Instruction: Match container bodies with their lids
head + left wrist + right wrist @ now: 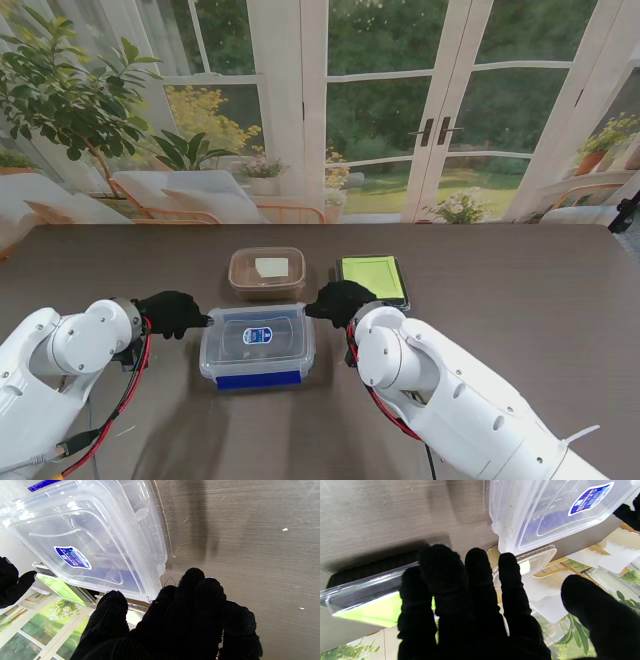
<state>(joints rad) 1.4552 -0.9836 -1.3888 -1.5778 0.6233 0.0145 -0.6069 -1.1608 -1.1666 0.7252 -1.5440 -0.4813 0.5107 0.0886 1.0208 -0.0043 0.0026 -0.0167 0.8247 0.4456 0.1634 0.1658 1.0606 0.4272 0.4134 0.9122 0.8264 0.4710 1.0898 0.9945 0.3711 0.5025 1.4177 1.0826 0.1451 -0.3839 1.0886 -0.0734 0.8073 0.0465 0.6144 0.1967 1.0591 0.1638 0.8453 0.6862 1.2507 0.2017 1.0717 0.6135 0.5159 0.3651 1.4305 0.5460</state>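
A clear plastic container [257,346] with a blue-labelled lid on it and a blue front clip sits on the table between my hands; it also shows as the clear container [87,540] and the clear container [545,510] in the wrist views. My left hand [172,312] is open, fingertips at its left edge. My right hand [340,301] is open, fingertips at its right far corner. Farther from me stand a brown container [266,272] with a clear lid and a black container [372,278] with a green-tinted lid.
The dark wooden table [520,300] stretches wide to the right and left of the three containers. Behind the far edge is a backdrop of windows and plants.
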